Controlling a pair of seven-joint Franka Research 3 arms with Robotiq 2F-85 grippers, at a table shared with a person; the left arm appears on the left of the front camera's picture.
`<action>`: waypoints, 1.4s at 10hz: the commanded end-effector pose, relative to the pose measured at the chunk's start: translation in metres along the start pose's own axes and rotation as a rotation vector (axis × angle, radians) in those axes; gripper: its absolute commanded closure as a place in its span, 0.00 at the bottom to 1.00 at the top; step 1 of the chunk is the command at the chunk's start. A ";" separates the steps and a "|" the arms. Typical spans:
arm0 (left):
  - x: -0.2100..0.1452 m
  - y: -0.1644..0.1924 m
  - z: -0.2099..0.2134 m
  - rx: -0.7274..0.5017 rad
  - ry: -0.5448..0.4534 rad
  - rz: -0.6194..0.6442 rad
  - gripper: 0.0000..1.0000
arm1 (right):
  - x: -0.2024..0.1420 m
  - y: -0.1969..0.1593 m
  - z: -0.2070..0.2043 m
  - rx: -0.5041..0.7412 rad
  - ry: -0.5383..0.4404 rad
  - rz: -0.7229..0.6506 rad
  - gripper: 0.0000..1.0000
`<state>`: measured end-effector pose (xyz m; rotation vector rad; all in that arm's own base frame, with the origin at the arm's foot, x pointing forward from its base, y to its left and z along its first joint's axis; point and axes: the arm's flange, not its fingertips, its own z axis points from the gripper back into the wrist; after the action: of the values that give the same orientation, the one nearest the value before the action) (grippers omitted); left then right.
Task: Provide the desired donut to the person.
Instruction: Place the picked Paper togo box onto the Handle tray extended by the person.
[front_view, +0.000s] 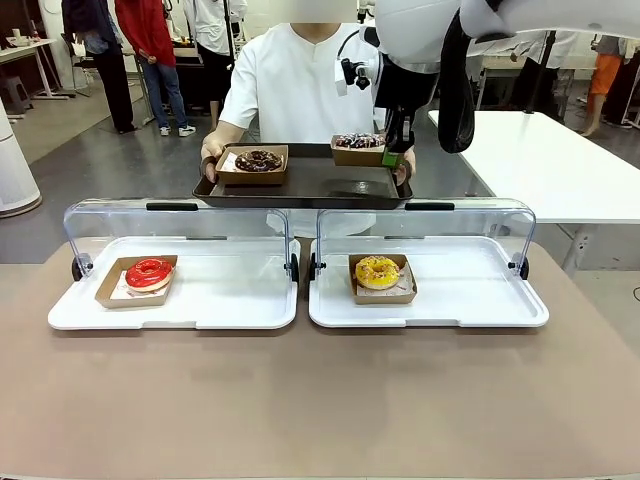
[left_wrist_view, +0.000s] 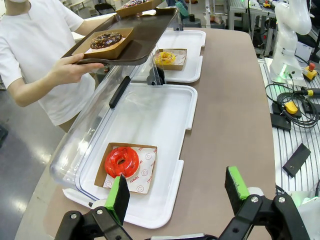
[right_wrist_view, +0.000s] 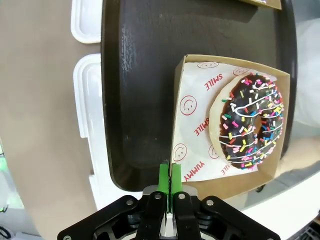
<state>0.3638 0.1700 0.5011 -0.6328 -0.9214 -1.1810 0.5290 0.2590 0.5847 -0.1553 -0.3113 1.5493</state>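
Observation:
The person (front_view: 300, 80) stands at the far side and holds a dark serving tray (front_view: 300, 192) in both hands. A chocolate donut (front_view: 259, 160) in a cardboard boat lies on the tray's left. At its right end is a chocolate donut with coloured sprinkles (right_wrist_view: 251, 122) in a cardboard boat (right_wrist_view: 192, 107). My right gripper (right_wrist_view: 168, 175) is shut on that boat's near wall and appears in the front view as the right gripper (front_view: 392, 155). My left gripper (left_wrist_view: 176, 187) hangs open beyond the left end of the left white tray, away from the red donut (left_wrist_view: 121, 161).
Two white trays (front_view: 240, 300) (front_view: 470, 300) with raised clear lids sit side by side on the brown table. The left tray holds the red donut (front_view: 149, 272). A yellow donut (front_view: 377, 271) sits in the right tray. A white table (front_view: 540, 160) stands at the far right.

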 end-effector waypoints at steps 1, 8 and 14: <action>0.000 0.000 0.001 0.007 -0.017 -0.009 0.00 | 0.004 -0.001 -0.012 0.002 -0.020 -0.046 0.98; 0.000 0.000 0.001 0.007 -0.017 -0.009 0.00 | -0.001 -0.011 -0.036 0.051 -0.043 -0.095 0.98; 0.000 0.000 0.001 0.007 -0.017 -0.009 0.00 | -0.003 -0.012 -0.038 0.061 -0.068 -0.034 0.04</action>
<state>0.3637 0.1700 0.5011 -0.6328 -0.9214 -1.1810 0.5478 0.2602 0.5516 -0.0755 -0.2950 1.5076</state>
